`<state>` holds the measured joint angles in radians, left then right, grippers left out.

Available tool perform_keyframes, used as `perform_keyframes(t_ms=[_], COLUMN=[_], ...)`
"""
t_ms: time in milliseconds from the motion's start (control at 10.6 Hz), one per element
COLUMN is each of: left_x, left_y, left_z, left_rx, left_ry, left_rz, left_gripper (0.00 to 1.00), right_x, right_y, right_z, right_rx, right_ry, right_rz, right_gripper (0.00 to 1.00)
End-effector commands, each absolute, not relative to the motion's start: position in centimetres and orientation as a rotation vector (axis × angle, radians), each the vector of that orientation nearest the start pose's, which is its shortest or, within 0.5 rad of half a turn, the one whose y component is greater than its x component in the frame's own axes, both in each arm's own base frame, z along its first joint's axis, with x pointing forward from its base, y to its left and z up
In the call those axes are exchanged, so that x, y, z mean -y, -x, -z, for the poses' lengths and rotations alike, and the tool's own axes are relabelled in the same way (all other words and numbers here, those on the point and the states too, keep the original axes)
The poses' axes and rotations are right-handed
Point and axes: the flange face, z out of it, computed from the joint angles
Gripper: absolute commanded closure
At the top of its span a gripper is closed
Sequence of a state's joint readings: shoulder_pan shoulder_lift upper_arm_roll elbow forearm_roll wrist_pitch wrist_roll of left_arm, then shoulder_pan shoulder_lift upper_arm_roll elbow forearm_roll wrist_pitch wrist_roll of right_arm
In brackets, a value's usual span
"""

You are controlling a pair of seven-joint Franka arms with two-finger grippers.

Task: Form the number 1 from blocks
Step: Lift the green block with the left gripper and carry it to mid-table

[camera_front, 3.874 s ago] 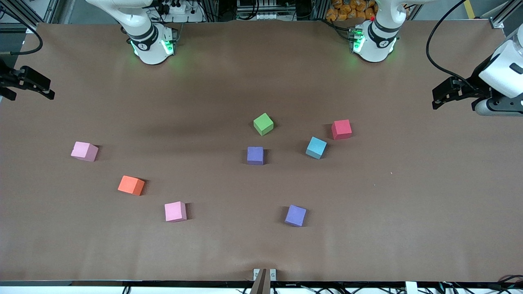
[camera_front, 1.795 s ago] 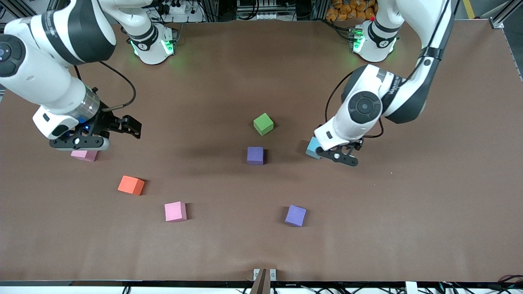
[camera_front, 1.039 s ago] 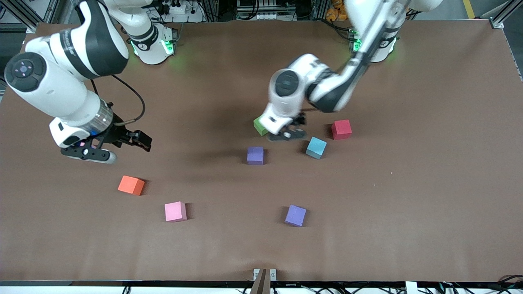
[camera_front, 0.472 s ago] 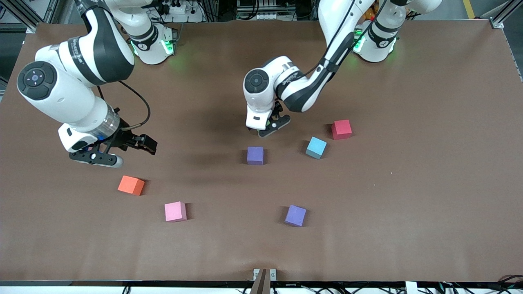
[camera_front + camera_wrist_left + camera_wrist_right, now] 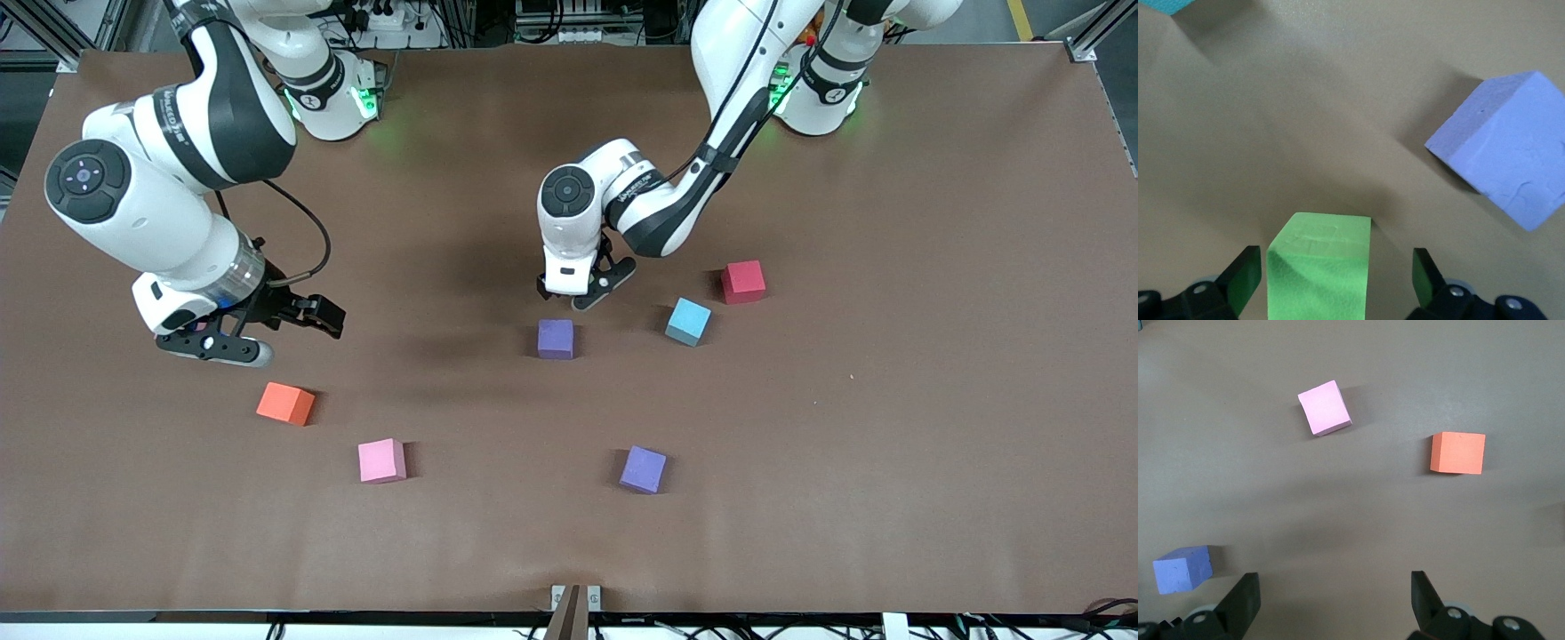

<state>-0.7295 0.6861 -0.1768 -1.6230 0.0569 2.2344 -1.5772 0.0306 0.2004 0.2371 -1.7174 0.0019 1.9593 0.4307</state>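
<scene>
- Table (image 5: 889, 444): brown sheet with blocks scattered on it and no figure 1 formed, so I judge the task is at its start.
- My left gripper (image 5: 582, 292) is low over the middle of the table. The fingers are spread on either side of the green block (image 5: 1319, 267) with a gap each side, so it is straddled and not yet pinched. The front view hides the block under my hand.
- I'd guess green is the first pick for the 1, and the next step is to close squarely. The foam is soft and may tilt if squeezed off-centre.
- My right gripper (image 5: 213, 345) hangs over the right arm's end of the table. The fingers are spread and nothing shows between them.
- The orange block (image 5: 285, 404) and pink block (image 5: 382, 460) are nearer the camera than that spot and are likely the next targets.
- The purple block (image 5: 556, 339) is just beside green, nearer the camera.
- The light blue block (image 5: 688, 321) and red block (image 5: 742, 281) lie toward the left arm's end, close together and apart.
- The second purple block (image 5: 643, 469) is well apart and nearest the camera.
</scene>
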Motion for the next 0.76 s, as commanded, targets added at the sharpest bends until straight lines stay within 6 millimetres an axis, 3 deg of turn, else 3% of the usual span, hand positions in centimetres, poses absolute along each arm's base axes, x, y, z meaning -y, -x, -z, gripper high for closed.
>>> perform_keyframes(t_ms=[0,283,472,567,661], left_x=[53.0,53.6,53.6,53.3,53.3], left_y=[-42.8,-41.1,-41.1,-41.5,-41.7], left_z=[-21.5,-20.7,-20.3,-20.3,-20.3], left_rx=[1.04,0.999,0.986,0.998,1.003], left_ry=[2.915,2.91,2.911,2.91,2.912], left_rz=[-0.145,-0.16,-0.157,-0.162,-0.163], left_gripper=[0.0,0.0,0.0,0.6,1.0], right_x=[-16.1,-18.0,-19.7,-20.8,-21.4], right_y=[-60.6,-60.7,-60.8,-61.0,-61.3], right_z=[-47.2,-45.6,-44.3,-43.6,-42.7], right_rx=[-0.275,-0.233,-0.197,-0.202,-0.247], right_ry=[3.066,3.065,3.053,3.038,3.024], right_rz=[0.049,0.036,0.04,0.055,0.061], right_gripper=[0.0,0.0,0.0,0.0,0.0])
